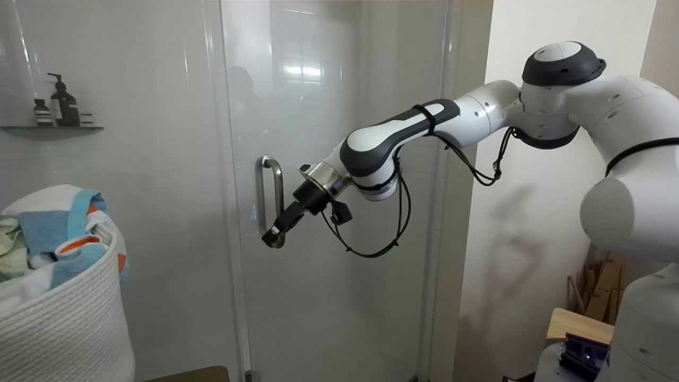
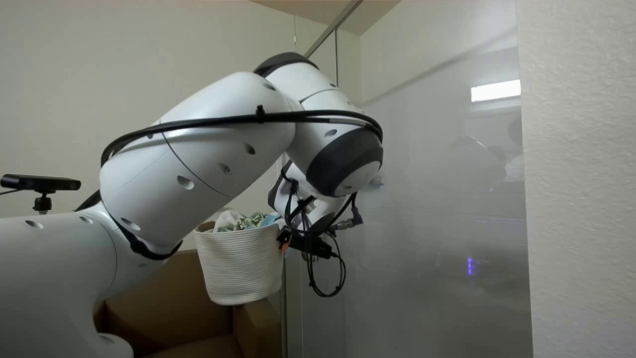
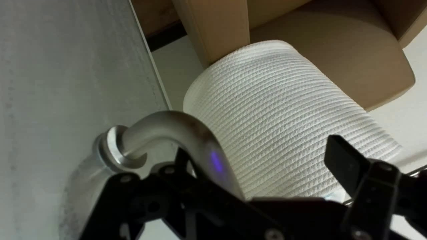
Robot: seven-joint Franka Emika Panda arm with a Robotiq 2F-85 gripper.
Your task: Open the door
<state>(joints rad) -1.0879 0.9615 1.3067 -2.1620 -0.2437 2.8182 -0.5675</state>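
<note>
Door (image 1: 339,313) of tall clear glass stands behind the tool (image 3: 260,155) in an exterior view, its edge just beside another clear glass panel (image 1: 154,212), with a vertical silver D-shaped metal handle (image 1: 278,185) near that edge. The tool, black and two-fingered, is at the handle's lower end; its fingers (image 3: 347,163) are spread wide, the handle between them, and whether either touches the metal cannot be told. On a narrow shelf (image 1: 63,129), a dark pump bottle (image 1: 64,101) and a smaller dark bottle (image 1: 41,106) carry pale labels (image 1: 44,115) too small to read. A white ribbed basket (image 1: 69,323) holds blue, white and green cloths (image 1: 48,228).
</note>
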